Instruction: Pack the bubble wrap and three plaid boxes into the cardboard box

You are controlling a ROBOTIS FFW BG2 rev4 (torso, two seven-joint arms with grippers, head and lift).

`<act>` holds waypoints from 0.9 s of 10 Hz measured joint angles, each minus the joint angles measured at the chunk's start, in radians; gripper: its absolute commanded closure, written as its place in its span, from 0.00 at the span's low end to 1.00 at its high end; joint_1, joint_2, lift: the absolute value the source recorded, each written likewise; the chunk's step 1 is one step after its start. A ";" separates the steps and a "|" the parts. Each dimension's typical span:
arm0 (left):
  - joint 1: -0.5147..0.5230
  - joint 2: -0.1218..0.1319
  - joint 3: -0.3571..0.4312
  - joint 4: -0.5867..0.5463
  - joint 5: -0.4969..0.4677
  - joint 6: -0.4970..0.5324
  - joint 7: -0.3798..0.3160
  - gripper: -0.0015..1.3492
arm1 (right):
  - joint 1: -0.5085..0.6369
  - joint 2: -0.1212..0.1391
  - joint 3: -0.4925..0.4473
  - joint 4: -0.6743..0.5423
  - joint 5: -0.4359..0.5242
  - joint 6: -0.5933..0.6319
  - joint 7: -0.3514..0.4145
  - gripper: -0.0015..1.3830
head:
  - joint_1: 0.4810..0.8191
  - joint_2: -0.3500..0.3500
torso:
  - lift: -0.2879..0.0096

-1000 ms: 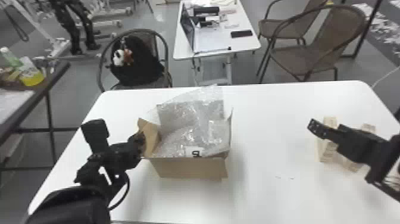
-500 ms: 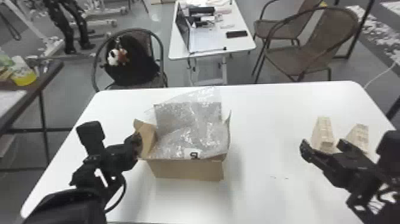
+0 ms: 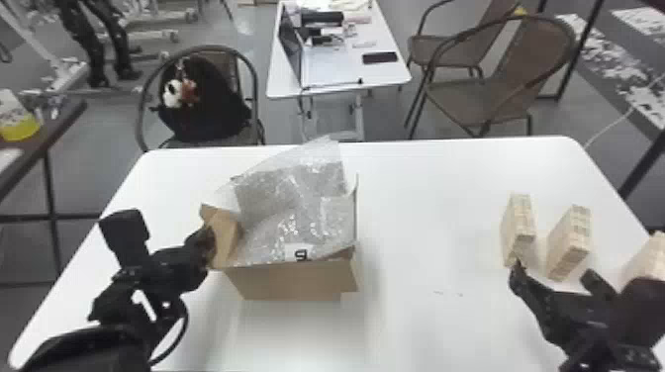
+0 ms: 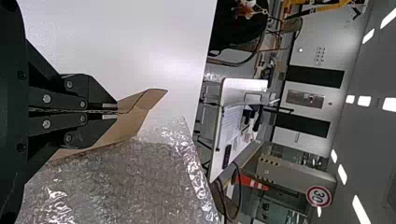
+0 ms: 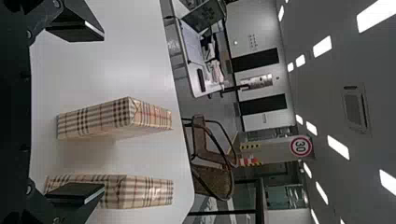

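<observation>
We judge box pickup in hand: left pincer (image 4: 116, 112) clamps the brown cardboard box (image 3: 292, 284) by its nine-o'clock flap (image 4: 133, 120); right pincer (image 3: 555, 274), wide at three o'clock, must straddle a beige plaid box (image 3: 518, 225).

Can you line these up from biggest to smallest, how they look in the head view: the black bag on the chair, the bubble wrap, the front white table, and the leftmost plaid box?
1. Front white table
2. Bubble wrap
3. Black bag
4. Leftmost plaid box
</observation>
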 measured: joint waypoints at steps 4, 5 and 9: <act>0.015 0.000 0.001 0.001 0.009 -0.005 -0.008 0.90 | -0.057 0.000 0.043 0.160 -0.030 -0.085 -0.045 0.11 | 0.63 0.64 | 0.66; 0.015 0.000 0.000 0.002 0.008 -0.005 -0.009 0.90 | -0.072 0.000 0.055 0.184 -0.039 -0.095 -0.047 0.11 | 0.63 0.64 | 0.66; 0.015 0.000 -0.002 0.004 0.005 -0.005 -0.009 0.90 | -0.161 0.000 0.111 0.319 -0.079 -0.166 -0.071 0.11 | 0.63 0.65 | 0.66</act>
